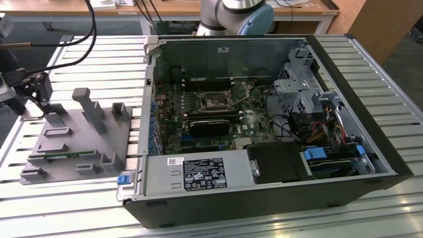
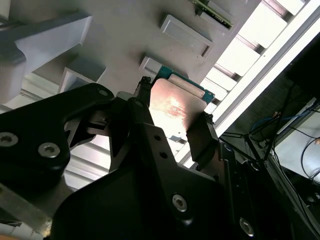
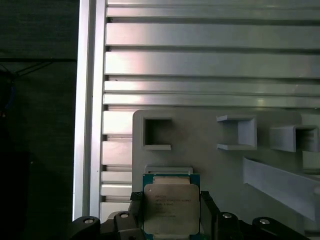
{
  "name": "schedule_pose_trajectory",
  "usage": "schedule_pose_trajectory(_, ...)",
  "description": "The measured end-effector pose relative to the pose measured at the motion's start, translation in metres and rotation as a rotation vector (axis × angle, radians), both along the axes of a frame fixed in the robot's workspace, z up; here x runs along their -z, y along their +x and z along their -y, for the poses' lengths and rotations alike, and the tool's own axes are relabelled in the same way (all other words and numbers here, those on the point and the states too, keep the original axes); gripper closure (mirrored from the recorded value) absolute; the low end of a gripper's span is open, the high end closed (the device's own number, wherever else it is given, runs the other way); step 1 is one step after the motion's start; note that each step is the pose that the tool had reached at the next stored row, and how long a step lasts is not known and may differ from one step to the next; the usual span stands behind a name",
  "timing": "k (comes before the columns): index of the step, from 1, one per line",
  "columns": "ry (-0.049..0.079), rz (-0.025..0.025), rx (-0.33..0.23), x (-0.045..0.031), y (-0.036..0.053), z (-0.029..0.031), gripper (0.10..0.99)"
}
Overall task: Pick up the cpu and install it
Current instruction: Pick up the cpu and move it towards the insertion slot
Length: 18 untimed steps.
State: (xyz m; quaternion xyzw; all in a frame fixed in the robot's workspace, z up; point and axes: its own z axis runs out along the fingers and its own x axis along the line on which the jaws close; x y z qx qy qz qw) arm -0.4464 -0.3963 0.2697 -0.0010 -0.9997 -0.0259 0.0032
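The cpu (image 3: 171, 209) is a flat square chip with a silvery top and a green rim, and it sits between my gripper's (image 3: 171, 200) two black fingers (image 3: 135, 207). In both wrist views the fingers press on opposite edges of the chip. The second wrist view has the cpu (image 2: 175, 105) in the gripper (image 2: 172, 117) just above the grey fixture tray (image 2: 125, 30). In the exterior view the gripper (image 1: 41, 94) hangs over the tray's (image 1: 73, 144) far corner at the exterior view's left. The motherboard's black-framed socket (image 1: 215, 102) lies inside the open computer case (image 1: 264, 124).
The tray carries upright pegs (image 1: 89, 109) and small square pockets (image 3: 157, 134). It rests on a slatted aluminium table (image 3: 210, 60) whose edge (image 3: 85, 100) runs close beside the gripper. Cables (image 1: 86, 44) hang above the tray. The arm's base (image 1: 238, 15) stands behind the case.
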Motion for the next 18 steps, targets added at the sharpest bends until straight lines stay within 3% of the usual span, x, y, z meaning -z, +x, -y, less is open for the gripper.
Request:
schedule_pose_trajectory(5,-0.001,-0.0002,0.0,-0.0046,0.0,-0.0012,0.545)
schedule_pose_trajectory(18,-0.001,-0.0001,0.0,-0.0343,0.0,-0.0052,0.545)
